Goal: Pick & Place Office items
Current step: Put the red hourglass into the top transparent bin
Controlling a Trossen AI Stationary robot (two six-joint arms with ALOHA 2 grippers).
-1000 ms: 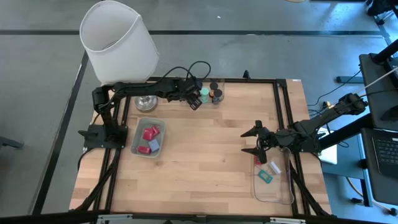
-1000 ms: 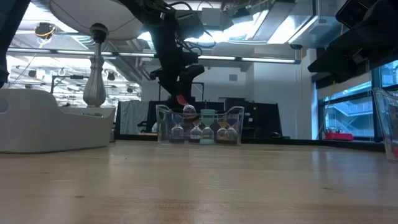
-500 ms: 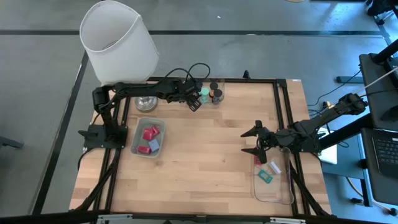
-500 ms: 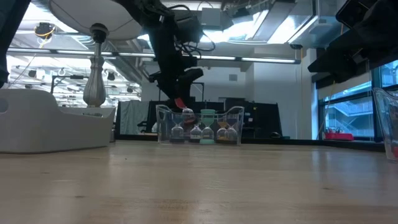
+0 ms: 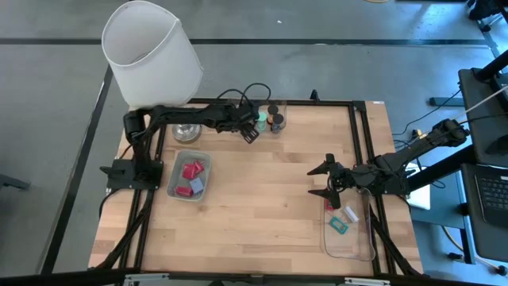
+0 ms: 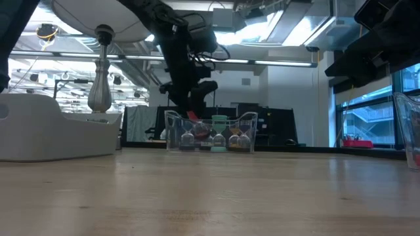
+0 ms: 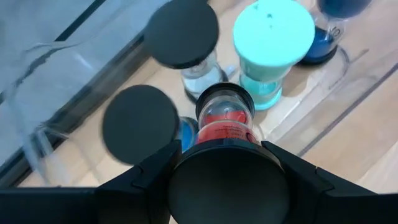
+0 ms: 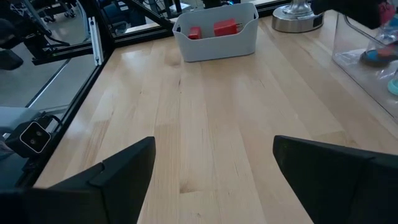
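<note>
A small glass hourglass with red sand (image 7: 224,118) and round black end caps was clamped between the left gripper's (image 5: 248,129) dark fingers, its long axis running straight out ahead of them. Just beyond, 4 more timers were seen upright in a clear plastic tray (image 6: 210,133). The near cap was largely hidden. The right gripper (image 5: 325,181) was held wide open, empty.

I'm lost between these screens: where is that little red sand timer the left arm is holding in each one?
High view: not distinguishable, hidden under the left gripper at the table's far edge.
Low view: red timer at the clear tray's left end.
Left wrist view: centre, clamped between the fingers.
Right wrist view: not in it.
Shared landmark: the teal-topped timer, beside it.
</note>
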